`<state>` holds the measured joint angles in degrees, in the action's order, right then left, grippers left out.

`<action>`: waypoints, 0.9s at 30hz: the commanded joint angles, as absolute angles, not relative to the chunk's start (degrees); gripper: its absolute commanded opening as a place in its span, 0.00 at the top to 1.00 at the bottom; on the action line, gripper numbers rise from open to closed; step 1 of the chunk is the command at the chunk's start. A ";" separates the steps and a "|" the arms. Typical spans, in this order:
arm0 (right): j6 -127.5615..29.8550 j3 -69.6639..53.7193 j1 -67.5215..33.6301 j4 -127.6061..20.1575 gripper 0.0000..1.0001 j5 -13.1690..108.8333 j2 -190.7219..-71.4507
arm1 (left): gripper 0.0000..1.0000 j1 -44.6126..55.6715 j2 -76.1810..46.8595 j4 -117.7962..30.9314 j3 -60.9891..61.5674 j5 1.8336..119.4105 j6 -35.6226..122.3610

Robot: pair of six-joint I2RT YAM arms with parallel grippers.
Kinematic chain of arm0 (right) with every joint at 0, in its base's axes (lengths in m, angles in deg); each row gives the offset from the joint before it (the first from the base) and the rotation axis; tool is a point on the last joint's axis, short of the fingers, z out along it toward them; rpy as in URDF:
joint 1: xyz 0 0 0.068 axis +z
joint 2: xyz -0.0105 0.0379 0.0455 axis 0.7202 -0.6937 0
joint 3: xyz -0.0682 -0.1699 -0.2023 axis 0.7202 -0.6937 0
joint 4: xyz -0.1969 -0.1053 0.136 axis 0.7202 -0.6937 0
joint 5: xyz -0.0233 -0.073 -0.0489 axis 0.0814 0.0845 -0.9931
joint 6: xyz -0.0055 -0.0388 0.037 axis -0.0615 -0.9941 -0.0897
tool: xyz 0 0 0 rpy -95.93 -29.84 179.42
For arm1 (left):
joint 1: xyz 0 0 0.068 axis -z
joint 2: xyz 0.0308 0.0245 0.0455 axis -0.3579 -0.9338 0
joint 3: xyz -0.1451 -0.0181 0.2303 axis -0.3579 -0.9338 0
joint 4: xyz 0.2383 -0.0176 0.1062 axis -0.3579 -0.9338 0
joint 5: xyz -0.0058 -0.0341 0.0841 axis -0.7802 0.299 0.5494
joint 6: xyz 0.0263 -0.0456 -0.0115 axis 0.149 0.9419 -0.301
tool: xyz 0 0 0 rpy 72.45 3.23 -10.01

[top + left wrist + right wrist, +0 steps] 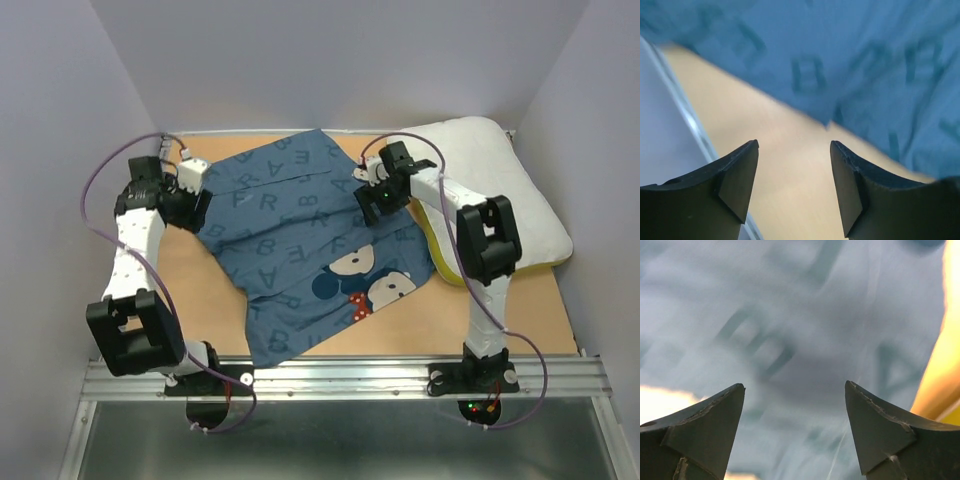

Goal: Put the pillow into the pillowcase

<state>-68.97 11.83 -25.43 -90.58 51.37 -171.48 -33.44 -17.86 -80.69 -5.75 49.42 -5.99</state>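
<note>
Tan wooden tabletop (190, 270) fills the centre of the frame before me; ribbed aluminium rail (350, 375) spans the bottom; pale lavender walls (60, 100) close three sides.

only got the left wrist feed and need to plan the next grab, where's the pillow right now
observer: the pillow lies in the far right corner of the table, fully outside the pillowcase.
operator: does the case touch it
observer: yes, the case's right corner meets the pillow's yellow-green band, beside the right arm.
operator: and the right gripper
observer: the right gripper hangs open over the blue fabric near the case's far right edge, with nothing between its fingers.
</note>
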 commanded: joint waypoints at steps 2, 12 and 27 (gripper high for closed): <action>-67.01 3.60 -22.96 -94.08 0.13 58.91 -159.00 | 0.29 -25.38 -28.88 -72.44 6.68 48.22 -1.00; -65.34 -9.59 -17.95 -96.02 0.14 59.27 -154.25 | 0.30 -21.06 -60.16 -65.68 32.87 56.92 3.83; -66.30 -15.58 -16.19 -95.41 0.16 49.26 -159.51 | 0.39 -23.94 -74.78 -65.92 42.65 65.64 1.56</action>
